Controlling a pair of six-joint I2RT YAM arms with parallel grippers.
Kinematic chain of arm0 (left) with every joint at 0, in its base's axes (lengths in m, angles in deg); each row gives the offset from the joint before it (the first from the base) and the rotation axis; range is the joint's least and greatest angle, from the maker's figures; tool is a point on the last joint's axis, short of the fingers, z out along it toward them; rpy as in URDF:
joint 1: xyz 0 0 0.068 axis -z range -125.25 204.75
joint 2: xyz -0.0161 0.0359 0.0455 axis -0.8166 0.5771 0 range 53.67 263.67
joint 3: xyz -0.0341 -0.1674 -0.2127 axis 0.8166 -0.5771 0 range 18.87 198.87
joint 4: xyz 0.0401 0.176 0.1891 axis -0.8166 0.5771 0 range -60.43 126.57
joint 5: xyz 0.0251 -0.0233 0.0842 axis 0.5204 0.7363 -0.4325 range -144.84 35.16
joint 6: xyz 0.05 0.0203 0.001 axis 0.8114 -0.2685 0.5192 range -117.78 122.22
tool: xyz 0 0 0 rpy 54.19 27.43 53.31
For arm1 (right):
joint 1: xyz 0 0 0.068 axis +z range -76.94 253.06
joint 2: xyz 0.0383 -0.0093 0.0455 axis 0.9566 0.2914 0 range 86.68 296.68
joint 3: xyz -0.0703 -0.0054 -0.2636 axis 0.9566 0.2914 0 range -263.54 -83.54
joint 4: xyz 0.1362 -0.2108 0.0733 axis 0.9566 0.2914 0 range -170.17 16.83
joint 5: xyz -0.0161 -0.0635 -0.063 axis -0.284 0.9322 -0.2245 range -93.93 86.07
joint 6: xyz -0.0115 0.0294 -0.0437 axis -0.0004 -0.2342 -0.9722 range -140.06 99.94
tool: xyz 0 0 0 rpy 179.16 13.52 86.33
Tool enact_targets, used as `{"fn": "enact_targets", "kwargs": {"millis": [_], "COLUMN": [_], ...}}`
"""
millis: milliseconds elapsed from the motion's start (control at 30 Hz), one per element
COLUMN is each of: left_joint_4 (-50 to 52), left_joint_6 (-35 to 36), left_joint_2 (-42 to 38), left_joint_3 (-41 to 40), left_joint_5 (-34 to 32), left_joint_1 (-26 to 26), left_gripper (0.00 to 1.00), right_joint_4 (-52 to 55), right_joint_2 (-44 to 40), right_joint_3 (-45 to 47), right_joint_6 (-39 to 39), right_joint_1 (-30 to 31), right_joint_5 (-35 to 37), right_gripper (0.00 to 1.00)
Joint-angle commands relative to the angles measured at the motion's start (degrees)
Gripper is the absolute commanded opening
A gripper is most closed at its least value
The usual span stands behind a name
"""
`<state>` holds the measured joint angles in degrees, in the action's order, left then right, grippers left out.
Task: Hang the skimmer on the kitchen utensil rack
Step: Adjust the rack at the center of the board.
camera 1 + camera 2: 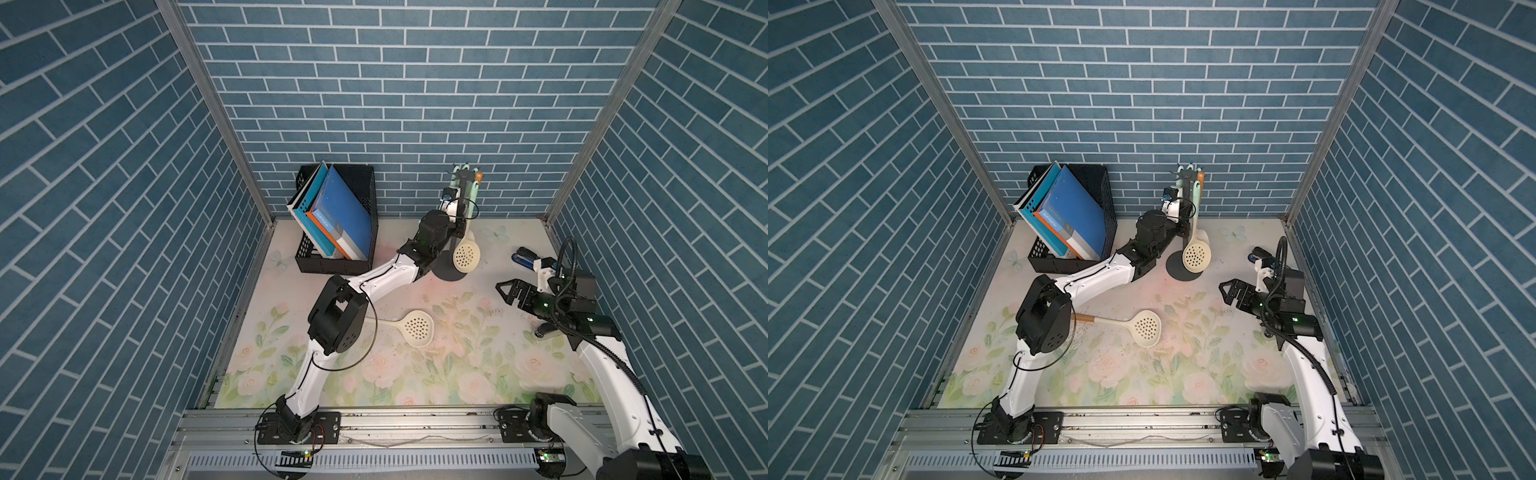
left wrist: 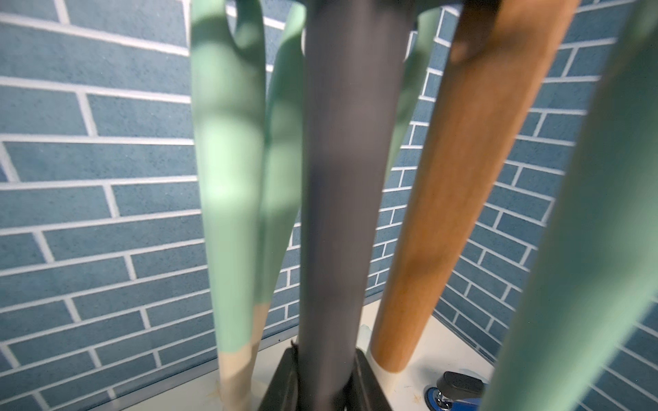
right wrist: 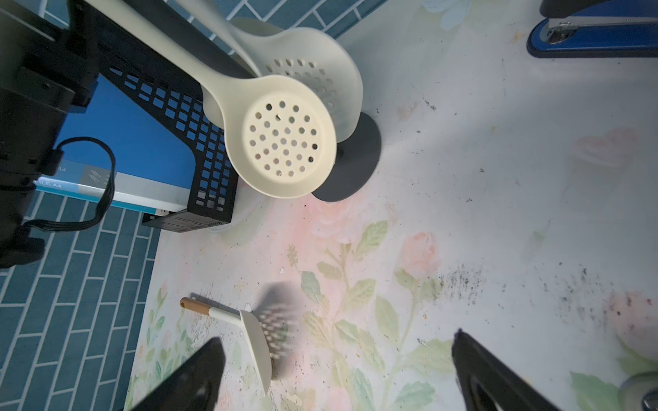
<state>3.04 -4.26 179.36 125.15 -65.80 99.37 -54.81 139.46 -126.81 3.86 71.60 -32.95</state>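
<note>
a tabletop with a pale floral cover [image 1: 457,374], walled in by blue brick-patterned panels, seen from above. at the far left, towards the back, stands a black mesh file box [image 1: 332,266] holding blue folders [image 1: 345,208] that lean to one side. nearer the middle and closer to the front, a cream skimmer [image 1: 417,328] lies flat on the table, its round perforated head pointing right. in a top view its tan handle tip [image 1: 1084,319] shows beside the left arm's elbow. the skimmer is well apart from both grippers.

behind it, near the back wall, stands the kitchen utensil rack [image 1: 445,272], a dark grey pole rising from a round flat base to a crown of hooks. the left arm reaches across to it, and the left gripper [image 2: 325,382] is closed on the pole: in the left wrist view its dark fingers [image 2: 283,380] press against both sides of it. several utensils hang from the crown: green handles [image 2: 231,178], one wooden handle [image 2: 463,178], and a second skimmer [image 1: 466,254] whose cream head hangs close to the base.

further right, the right gripper [image 1: 503,293] hovers over the table with its jaws spread wide, holding nothing. behind it, by the right wall, lies a blue stapler [image 1: 524,254].
</note>
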Motion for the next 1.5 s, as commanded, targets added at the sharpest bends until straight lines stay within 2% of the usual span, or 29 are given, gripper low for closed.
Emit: {"fn": "enact_targets", "kwargs": {"millis": [0, 100, 167, 267, 400, 567, 867, 1033, 1267, 1467], "left_joint_4": [-5.11, -5.37, -5.79, -5.82, -5.82, -5.91, -8.27, -9.63, -11.17, -4.40], "left_joint_6": [-3.10, -2.13, -1.14, -0.56, 0.18, 1.56, 1.55, 1.38, 0.01, -2.96], "left_joint_2": [0.04, 0.04, 0.06, -0.27, -1.03, -2.65, -8.61, -12.89, -19.84, -24.39], "left_joint_3": [3.19, 3.07, 2.84, 2.59, 1.72, -0.40, -11.86, -19.15, -27.76, -30.60], "left_joint_5": [-4.84, -7.77, -9.15, -8.36, -8.79, -10.12, -15.30, -17.74, -19.92, -24.42], "left_joint_1": [2.01, 3.12, 3.74, 4.16, 4.59, 4.95, 4.95, 4.95, 4.94, 4.82], "left_gripper": [0.00, 0.04, 0.21, 0.30, 0.58, 0.84, 0.94, 0.99, 1.00, 1.00], "right_joint_4": [1.35, 1.10, 0.64, 0.56, 0.32, 0.38, 1.93, -2.41, -2.11, -2.62], "right_joint_2": [0.21, 0.40, 0.53, 0.93, 1.19, 0.54, -0.83, -0.79, -1.15, -3.78], "right_joint_3": [0.55, 0.72, 0.98, 0.76, 0.38, 0.17, -0.33, 0.55, -0.24, -1.14], "right_joint_6": [-3.18, -3.18, -3.09, -3.01, -2.92, -3.00, -4.08, -2.65, -1.75, -0.81], "right_joint_1": [-0.13, -0.15, -0.13, -0.15, -0.13, -0.13, -0.13, -0.05, 0.03, 1.06], "right_joint_5": [0.72, 0.29, -0.07, -0.56, -1.06, -1.35, -0.82, -7.64, -7.11, -5.98], "right_gripper": [0.99, 0.99, 0.99, 0.99, 0.99, 0.99, 1.00, 0.99, 0.99, 0.99]}}
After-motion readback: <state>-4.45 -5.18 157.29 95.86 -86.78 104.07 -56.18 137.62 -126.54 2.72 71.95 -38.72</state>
